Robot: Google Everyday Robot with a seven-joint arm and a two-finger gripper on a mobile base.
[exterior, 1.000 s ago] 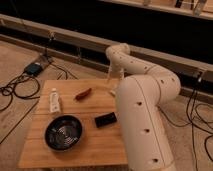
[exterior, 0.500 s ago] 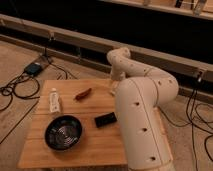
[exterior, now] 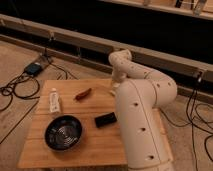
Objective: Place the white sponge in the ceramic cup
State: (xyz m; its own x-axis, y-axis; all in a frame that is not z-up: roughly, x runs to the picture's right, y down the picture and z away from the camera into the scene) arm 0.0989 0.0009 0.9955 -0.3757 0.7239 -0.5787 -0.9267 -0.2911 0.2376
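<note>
My white arm (exterior: 142,95) rises from the right side of the wooden table (exterior: 75,150) and bends back down at the table's far edge. My gripper (exterior: 114,89) hangs there, low over the far edge, mostly hidden behind the arm's thick link. The white sponge and the ceramic cup do not show clearly; a whitish object shows in part at the arm's left edge, and the rest may be hidden behind the arm.
On the table lie a wide black ridged bowl (exterior: 63,133) at the front left, a white labelled tube (exterior: 54,100) at the left, a red-brown object (exterior: 83,94) near the far edge, and a black flat block (exterior: 105,120) in the middle. Cables (exterior: 17,90) lie on the floor.
The arm's wrist end has dropped a little and shifted slightly right over the table's far edge. The things on the table have not moved.
</note>
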